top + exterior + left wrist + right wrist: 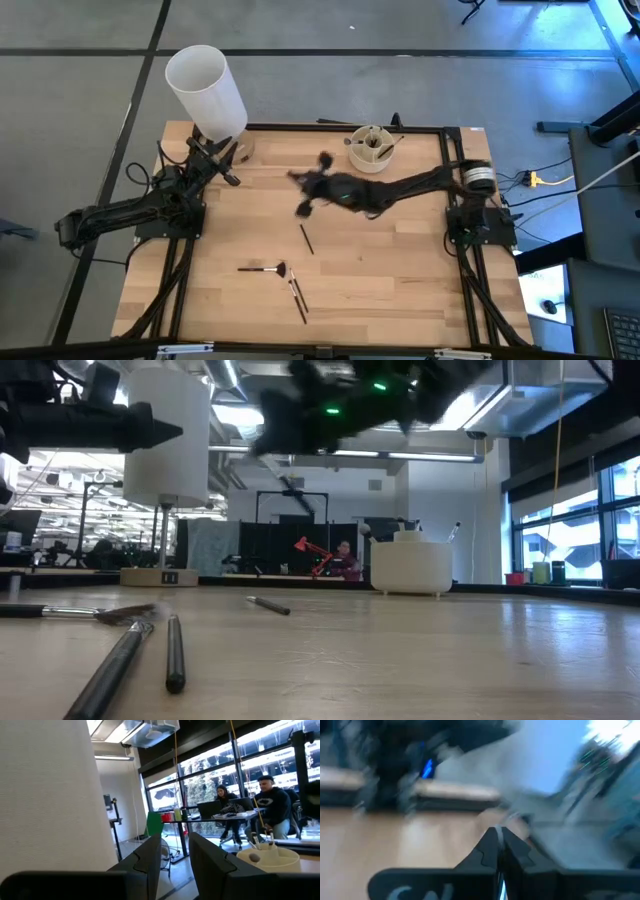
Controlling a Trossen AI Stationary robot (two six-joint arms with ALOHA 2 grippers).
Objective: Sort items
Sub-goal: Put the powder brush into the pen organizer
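Several thin makeup sticks and brushes lie flat on the wooden table: one dark stick (307, 238) (268, 605), a brush (262, 268) (80, 613), and two sticks close together (297, 295) (175, 650). My right gripper (305, 197) (498, 837) is blurred, high above the table's middle, with its fingers shut. My left gripper (226, 160) (175, 865) waits open at the far left corner, beside the tall white cylinder (205, 90) (45, 795). The round beige cup (372, 148) (410, 565) stands at the far edge with a few items sticking out of it. My right gripper is shut, and a thin pale sliver (501, 887) shows between its fingers, seemingly one of the sticks. The fingers hide the rest, so which part they hold cannot be told. The gripper is well clear of the table.
A black frame (445, 130) runs along the table's edges. The cylinder stands on a small base at the far left corner. Bare wood lies between the loose items and the right edge. People sit at desks (265, 800) in the room beyond.
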